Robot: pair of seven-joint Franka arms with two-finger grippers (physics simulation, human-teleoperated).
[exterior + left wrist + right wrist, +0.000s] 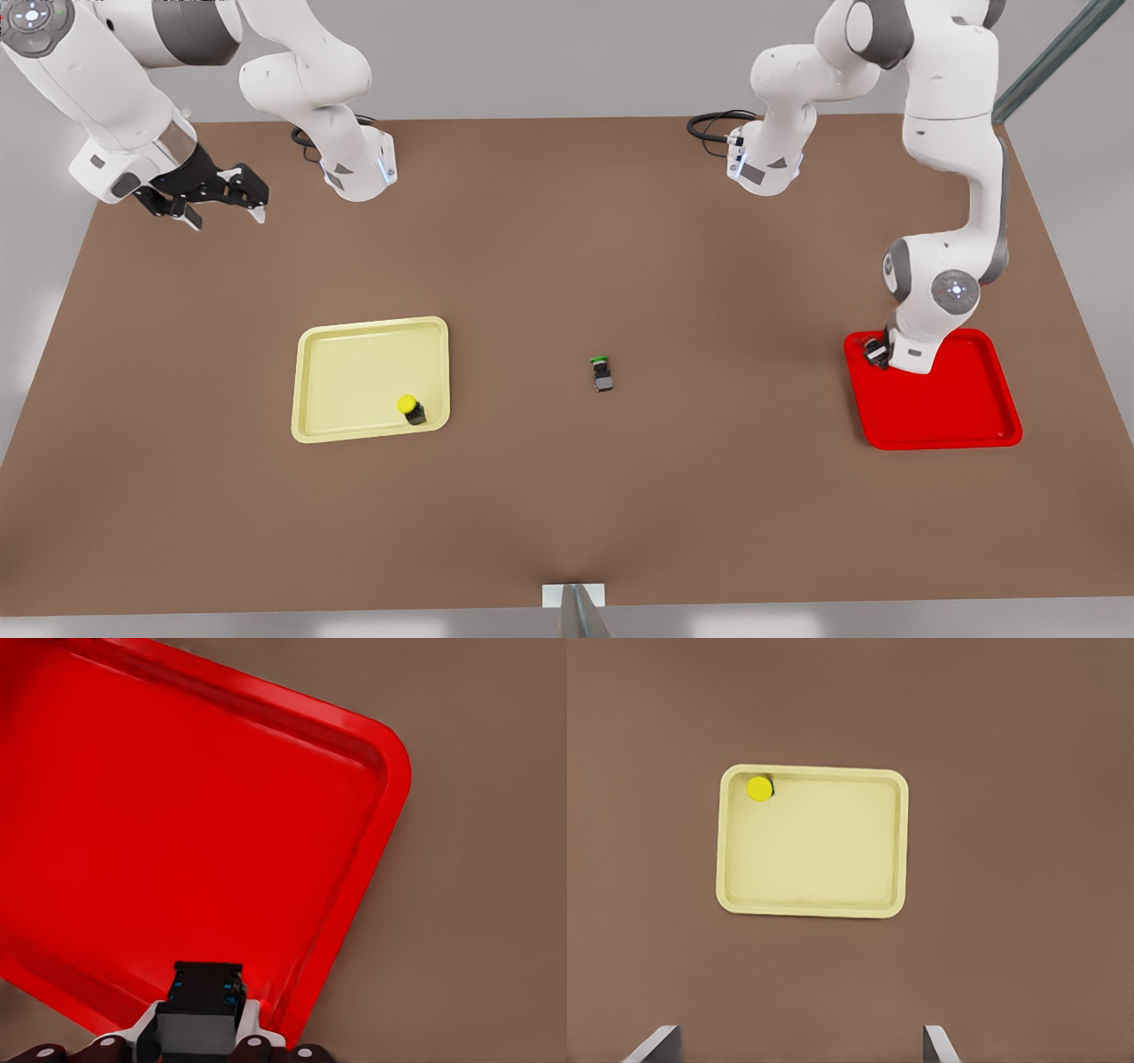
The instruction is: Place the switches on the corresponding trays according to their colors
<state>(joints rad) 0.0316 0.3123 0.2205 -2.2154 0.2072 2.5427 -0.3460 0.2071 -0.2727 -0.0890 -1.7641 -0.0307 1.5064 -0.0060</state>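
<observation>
One dark switch (205, 1003), perhaps red-capped, between left gripper (202, 1047) fingers (253, 1041).

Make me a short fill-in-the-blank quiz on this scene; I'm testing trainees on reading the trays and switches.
1. The yellow-capped switch stands inside the pale ____ tray.
2. The switch lying on the bare table between the two trays has a ____ cap.
3. The left gripper, its jaws shut on a dark switch body, is down over a corner of the ____ tray.
4. The right gripper waits high with its jaws ____.

Missing words: yellow; green; red; open
</observation>
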